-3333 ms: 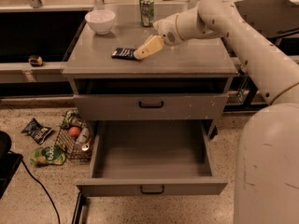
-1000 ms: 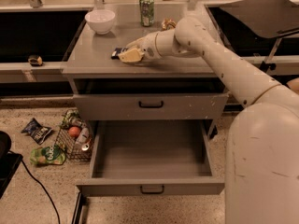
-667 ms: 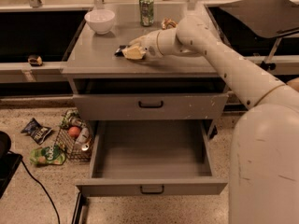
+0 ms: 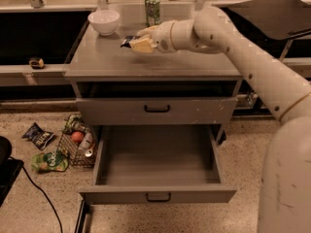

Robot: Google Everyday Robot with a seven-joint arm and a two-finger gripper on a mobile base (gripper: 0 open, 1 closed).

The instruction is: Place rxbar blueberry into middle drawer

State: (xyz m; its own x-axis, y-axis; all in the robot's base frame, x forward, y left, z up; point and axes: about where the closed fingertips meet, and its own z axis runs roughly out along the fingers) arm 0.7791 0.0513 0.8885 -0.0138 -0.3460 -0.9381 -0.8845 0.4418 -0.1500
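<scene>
The rxbar blueberry [image 4: 127, 41], a small dark flat bar, sticks out to the left of my gripper [image 4: 141, 43]. The gripper is shut on it and holds it just above the grey cabinet top [image 4: 112, 62], left of centre. The arm reaches in from the right. The middle drawer [image 4: 158, 196] is pulled wide open below, with a low front panel, a black handle and a bare grey tray. It lies well below the gripper and nearer the camera. The taller-fronted drawer [image 4: 194, 111] above it is closed.
A white bowl [image 4: 103, 21] and a green can [image 4: 152, 9] stand at the back of the cabinet top. On the floor at left are a wire basket [image 4: 77, 145] with items, snack bags [image 4: 38, 135] and a black cable [image 4: 39, 193].
The gripper moved left to the bar on the cabinet top, closed on it, and now holds it slightly raised off the surface.
</scene>
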